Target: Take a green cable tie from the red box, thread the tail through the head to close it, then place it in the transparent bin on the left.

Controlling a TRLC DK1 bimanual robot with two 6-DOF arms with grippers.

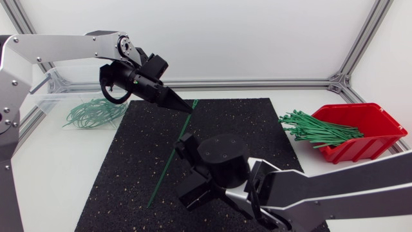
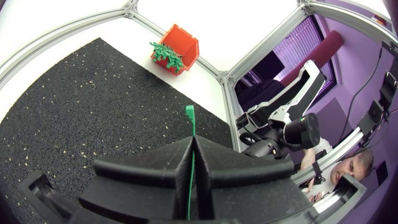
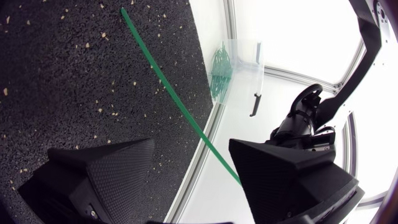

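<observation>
One green cable tie [image 1: 183,129] is seen from above, slanted over the black mat [image 1: 244,122], between the red box [image 1: 380,145] and the transparent bin [image 1: 42,96]. From the left wrist, the left gripper [image 2: 194,149] is shown with jaws clamped on it. From the right wrist, the right gripper [image 3: 193,158] is shown with jaws spread, the tie running beyond them.

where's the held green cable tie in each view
Head view: cable tie slants over the black mat, upper end in the left gripper.
Left wrist view: cable tie clamped between the fingers, head sticking out ahead.
Right wrist view: cable tie runs beyond the open fingers of the right gripper, out over the mat.
Shared landmark: the black mat, in all three.
</observation>
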